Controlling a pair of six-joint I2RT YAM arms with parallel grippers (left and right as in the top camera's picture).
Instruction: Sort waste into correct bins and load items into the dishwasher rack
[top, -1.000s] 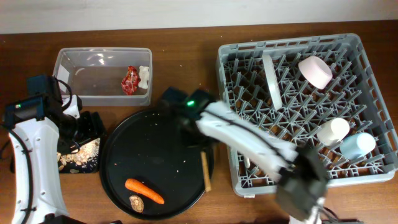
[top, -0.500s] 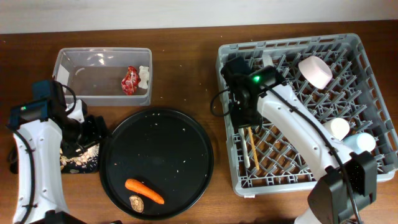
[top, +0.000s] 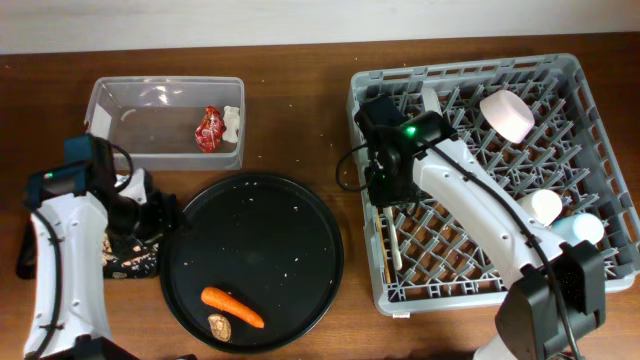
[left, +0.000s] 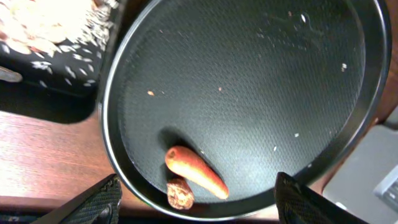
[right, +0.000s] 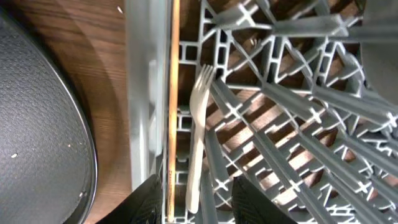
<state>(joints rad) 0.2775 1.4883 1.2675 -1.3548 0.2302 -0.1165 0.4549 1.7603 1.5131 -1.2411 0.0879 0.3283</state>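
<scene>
An orange carrot (top: 232, 307) and a brown bit (top: 220, 325) lie at the front of the round black tray (top: 250, 200). In the left wrist view the carrot (left: 196, 171) sits between my open left gripper's (left: 198, 208) fingers, below them and untouched. The red wrapper (top: 209, 128) and white scrap (top: 232, 122) are in the clear tub (top: 150, 150). The crumbs lie on the shallow black tray (top: 130, 255). The grey rack (top: 560, 70) holds the plate (top: 437, 128), bowl (top: 507, 115), white cup (top: 535, 208), blue cup (top: 577, 232) and fork (right: 198, 143). My right gripper (right: 204, 202) is open and empty above the fork.
A thin wooden stick (right: 172, 112) lies in the rack's left edge channel beside the fork. The left arm (top: 60, 250) stands over the shallow black tray. Bare wooden table lies between the round tray and the rack.
The wooden stick went from the round tray into the rack and now lies free beside the fork. My right arm moved over the rack. My left gripper shifted slightly right.
</scene>
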